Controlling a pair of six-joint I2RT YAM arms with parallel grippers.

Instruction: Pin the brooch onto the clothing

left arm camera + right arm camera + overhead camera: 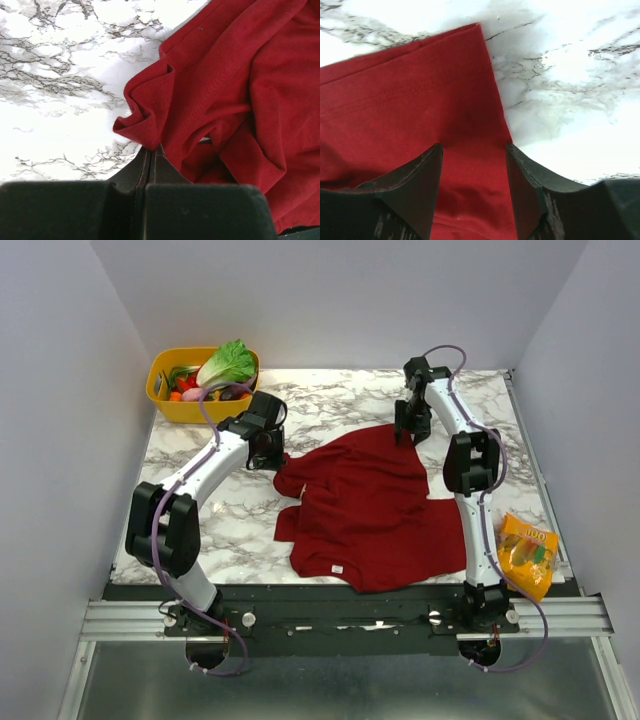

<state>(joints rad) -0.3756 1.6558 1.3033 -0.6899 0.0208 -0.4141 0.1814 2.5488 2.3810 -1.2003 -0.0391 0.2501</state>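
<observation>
**Clothing** [375, 510]: lies crumpled at the centre of the overhead frame on the marble table [340, 400]. The neck label [337, 568] is toward the bottom and the hem toward the upper right, so the long axis runs roughly bottom to top.

**Right gripper** [474, 147]: over the hem corner, fingers spread apart. Cloth lies directly between them, its side edge running just inside the right-hand finger.

**Left gripper** [151, 150]: at the bunched hem corner on the shirt's left edge. The fingers are pressed together with the tips touching the fold. Whether any cloth is caught cannot be confirmed.

**Brooch**: not located in any view; it may lie under a fold or an arm. Which arm is nearer to it cannot be judged.
</observation>
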